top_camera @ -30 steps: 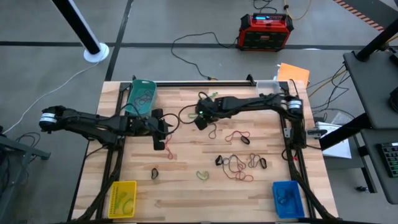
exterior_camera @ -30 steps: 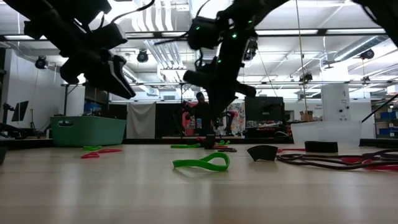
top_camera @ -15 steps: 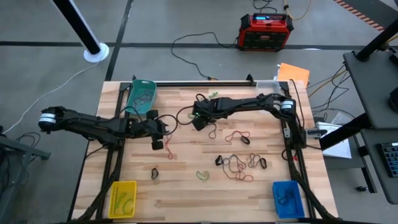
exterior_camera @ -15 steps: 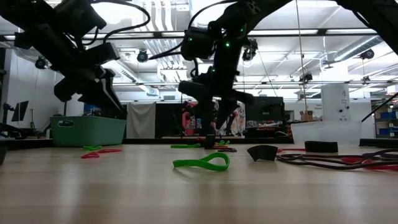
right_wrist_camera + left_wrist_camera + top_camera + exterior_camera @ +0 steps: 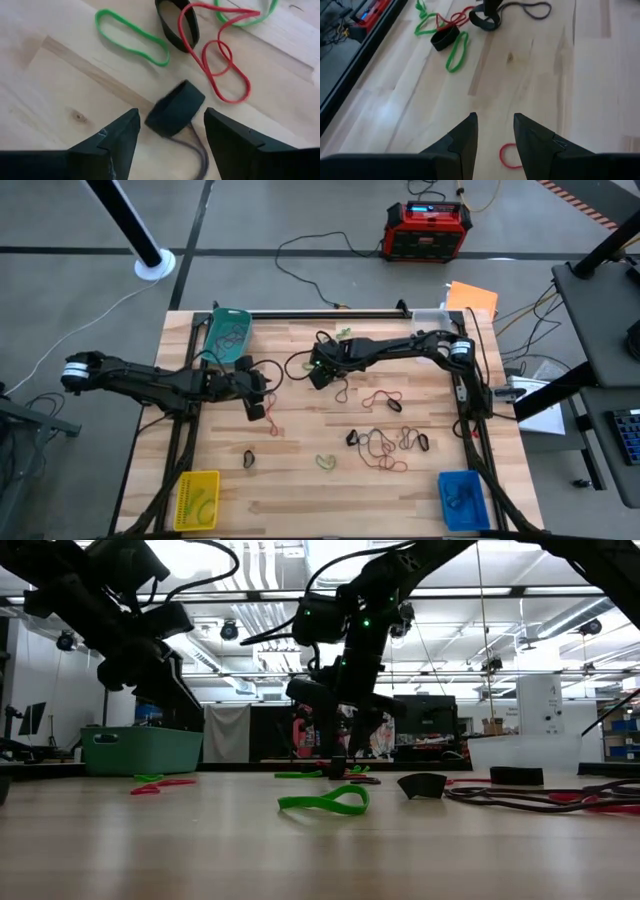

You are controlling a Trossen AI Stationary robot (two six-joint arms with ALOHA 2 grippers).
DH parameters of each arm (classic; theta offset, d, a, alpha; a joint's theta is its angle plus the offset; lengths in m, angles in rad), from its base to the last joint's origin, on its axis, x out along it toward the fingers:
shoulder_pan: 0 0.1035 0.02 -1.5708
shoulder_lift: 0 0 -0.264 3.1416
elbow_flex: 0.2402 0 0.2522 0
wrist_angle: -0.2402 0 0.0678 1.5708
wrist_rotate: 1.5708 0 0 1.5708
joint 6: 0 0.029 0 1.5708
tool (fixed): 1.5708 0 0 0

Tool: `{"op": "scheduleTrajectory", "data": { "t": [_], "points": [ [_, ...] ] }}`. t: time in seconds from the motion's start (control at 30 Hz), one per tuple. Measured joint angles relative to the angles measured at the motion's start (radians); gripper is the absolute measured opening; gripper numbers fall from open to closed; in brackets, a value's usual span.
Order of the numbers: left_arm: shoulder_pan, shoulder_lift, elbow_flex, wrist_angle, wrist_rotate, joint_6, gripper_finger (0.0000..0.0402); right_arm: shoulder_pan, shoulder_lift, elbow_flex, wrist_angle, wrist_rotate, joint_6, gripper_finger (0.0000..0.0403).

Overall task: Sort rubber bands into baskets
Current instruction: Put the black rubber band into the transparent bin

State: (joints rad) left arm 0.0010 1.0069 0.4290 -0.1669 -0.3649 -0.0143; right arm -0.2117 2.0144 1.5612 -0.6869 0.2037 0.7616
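One black rubber band [image 5: 175, 115] is seen on the bench [image 5: 300, 480], directly under the right tool [image 5: 319, 376], whose fingers are spread wide apart with nothing clamped. In the right wrist view, the band's long axis is laid roughly across the gap, from one finger towards the other. Seen from above, the teal basket [image 5: 226, 330] is found at about ten o'clock from it. The right arm is judged much the nearer. At about eight o'clock, the left tool [image 5: 256, 406] is held with fingers parted and empty above a red rubber band [image 5: 510, 155].
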Motion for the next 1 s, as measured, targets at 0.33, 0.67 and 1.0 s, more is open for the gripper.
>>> {"op": "scheduleTrajectory", "data": {
  "t": [0.33, 0.67, 1.0],
  "points": [
    [0.000, -0.001, 0.000, 0.027, 0.000, 0.004, 0.0111, -0.001, 0.004, -0.053, 0.077, 0.000, 0.025, 0.0181],
    [0.001, -0.001, 0.000, 0.040, -0.016, 0.040, 0.0111, -0.005, 0.004, -0.066, 0.103, 0.007, 0.011, 0.0064],
    [0.001, -0.001, 0.000, 0.062, -0.019, 0.076, 0.0111, -0.004, 0.002, -0.087, 0.100, 0.009, -0.014, 0.0009]
  ]
}}
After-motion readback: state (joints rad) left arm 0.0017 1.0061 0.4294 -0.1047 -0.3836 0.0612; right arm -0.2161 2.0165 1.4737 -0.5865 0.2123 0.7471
